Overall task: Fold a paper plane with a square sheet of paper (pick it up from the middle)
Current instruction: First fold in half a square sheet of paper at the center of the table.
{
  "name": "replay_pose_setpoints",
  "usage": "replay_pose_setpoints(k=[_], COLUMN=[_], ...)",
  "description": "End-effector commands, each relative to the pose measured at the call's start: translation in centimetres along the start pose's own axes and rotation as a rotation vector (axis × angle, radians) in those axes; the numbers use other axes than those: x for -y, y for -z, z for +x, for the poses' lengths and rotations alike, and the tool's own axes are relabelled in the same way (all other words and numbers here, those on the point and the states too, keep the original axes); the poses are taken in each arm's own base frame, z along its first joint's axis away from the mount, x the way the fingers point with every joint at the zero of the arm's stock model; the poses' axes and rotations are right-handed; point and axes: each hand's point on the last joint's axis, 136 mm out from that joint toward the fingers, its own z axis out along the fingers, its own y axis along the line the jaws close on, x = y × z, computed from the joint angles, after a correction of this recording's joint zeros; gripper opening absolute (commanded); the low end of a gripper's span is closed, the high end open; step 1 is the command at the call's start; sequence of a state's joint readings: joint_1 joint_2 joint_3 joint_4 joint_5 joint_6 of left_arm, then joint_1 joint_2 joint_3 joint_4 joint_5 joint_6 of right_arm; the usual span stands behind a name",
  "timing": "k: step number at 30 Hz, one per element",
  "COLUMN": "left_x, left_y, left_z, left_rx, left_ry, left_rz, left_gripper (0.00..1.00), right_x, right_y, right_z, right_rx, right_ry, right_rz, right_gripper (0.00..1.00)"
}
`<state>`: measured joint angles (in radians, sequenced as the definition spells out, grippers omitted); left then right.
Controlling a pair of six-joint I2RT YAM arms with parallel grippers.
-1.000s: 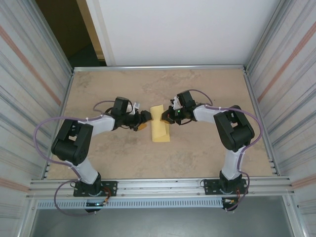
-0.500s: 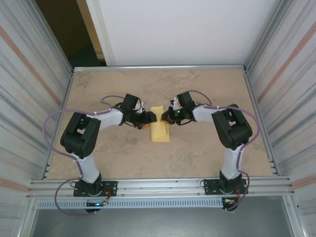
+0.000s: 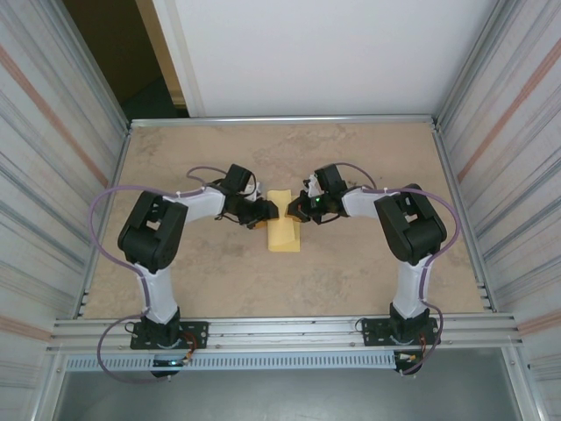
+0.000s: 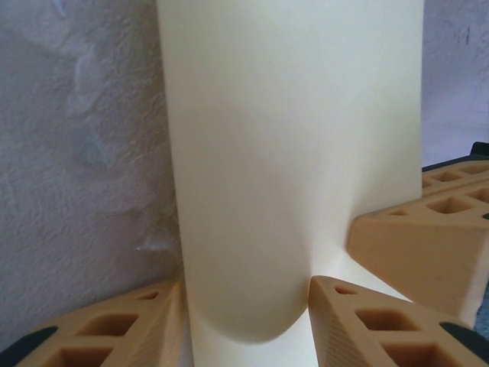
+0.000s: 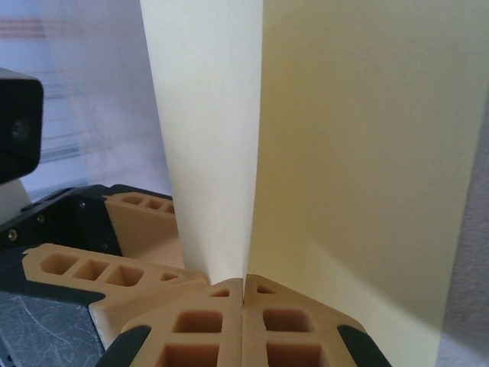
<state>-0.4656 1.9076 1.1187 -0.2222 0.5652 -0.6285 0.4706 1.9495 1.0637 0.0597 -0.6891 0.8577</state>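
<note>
Tan table point(image 3: 351, 263), folded paper point(image 3: 285, 237) lengthwise near-far

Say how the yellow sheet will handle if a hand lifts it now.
Likely floppy: the sheet of paper bows into a soft curve between the left hand's fingers. Probably very light, since it stands up from the right hand's shut tips. The rounded bend may stiffen it along that line.
</note>
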Motion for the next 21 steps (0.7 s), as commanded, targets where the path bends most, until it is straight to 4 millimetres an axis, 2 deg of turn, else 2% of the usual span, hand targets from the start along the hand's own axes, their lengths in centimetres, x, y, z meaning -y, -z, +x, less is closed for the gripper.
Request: replay_pose_setpoints(k=[1,5,10,13,16,21], left_x=[-1.0,-2.4,-4.4,-5.3,-6.3,-8.5], left_y=[-0.5,-1.2,-2.1,-2.8,-3.6,-5.0], left_z=[0.4,1.1,2.4,3.4,4.6,6.6], left_rx=[-0.032,-0.064,-0.106,-0.146,-0.185,-0.263], left_ry=[0.0,0.028,0.039,0.022,0.001,-0.006], left_rz=[-0.053,-0.12,-0.207,-0.254,-0.3,-0.401], left_gripper=[0.45,0.42,0.42,0.42,0.41,0.42], right_x=[1.0,0.7,1.0,1.5,3.2,4.9], right_y=[-0.4,0.6,4.0,6.1,7.7,8.5], right_z=[0.6,0.4,-0.2,0.2,0.4,0.8], right_rx=[-0.028,0.0,0.139,0.214,0.271,0.309], right_ry=[-0.043,-0.044,-0.085,-0.072,-0.089,-0.114], right_rz=[0.005,0.016,0.064,0.111,0.192,0.24], right_gripper=[0.03,0.17,0.42,0.48,0.48,0.48])
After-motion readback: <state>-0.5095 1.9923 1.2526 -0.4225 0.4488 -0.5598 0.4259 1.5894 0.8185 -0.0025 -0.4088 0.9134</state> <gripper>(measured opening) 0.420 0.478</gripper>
